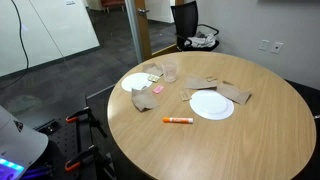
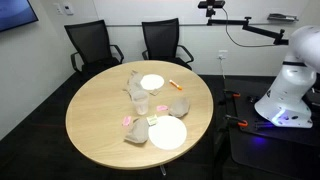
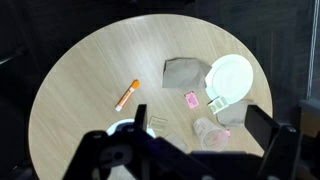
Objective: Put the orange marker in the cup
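Note:
The orange marker (image 1: 178,120) lies flat on the round wooden table, near its edge; it also shows in the other exterior view (image 2: 175,84) and in the wrist view (image 3: 127,94). The clear cup (image 1: 169,72) stands upright among paper scraps between two white plates, and shows too in an exterior view (image 2: 141,104) and in the wrist view (image 3: 208,131). My gripper (image 3: 200,135) shows in the wrist view and in one exterior view. It is open and empty, high above the table, with the cup seen between its fingers. The marker is well off to one side of it.
Two white plates (image 1: 211,105) (image 1: 140,82) lie on the table (image 1: 250,140) with crumpled brown napkins (image 1: 233,92) and pink notes (image 3: 190,98). Two black chairs (image 2: 165,42) stand at the table's far side. The robot base (image 2: 290,90) is beside the table.

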Tool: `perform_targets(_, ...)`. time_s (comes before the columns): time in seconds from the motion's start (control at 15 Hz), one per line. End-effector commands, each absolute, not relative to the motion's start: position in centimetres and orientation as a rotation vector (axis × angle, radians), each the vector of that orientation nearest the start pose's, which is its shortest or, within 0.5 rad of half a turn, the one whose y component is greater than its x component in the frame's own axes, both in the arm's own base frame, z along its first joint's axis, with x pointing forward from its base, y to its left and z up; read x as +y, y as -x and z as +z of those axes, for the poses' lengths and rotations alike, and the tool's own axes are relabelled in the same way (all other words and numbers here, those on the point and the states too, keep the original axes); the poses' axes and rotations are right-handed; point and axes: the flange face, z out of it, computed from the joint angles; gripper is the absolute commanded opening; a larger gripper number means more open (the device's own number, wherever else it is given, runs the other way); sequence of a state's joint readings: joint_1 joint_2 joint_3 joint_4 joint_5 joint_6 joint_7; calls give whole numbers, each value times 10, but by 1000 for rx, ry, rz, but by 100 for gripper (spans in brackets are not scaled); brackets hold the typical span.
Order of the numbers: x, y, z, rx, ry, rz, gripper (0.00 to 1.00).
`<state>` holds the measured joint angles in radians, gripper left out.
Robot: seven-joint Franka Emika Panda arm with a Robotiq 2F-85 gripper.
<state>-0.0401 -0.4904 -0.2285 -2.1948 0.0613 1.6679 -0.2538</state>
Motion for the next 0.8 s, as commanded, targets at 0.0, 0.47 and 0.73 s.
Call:
perform_targets(0.0, -115, -386, 567, -10, 2967, 8, 100)
perform_targets(0.47, -115, -387, 565, -1, 2965, 9, 100)
perform_targets(0.73, -117, -391, 550, 199, 2975, -73, 100)
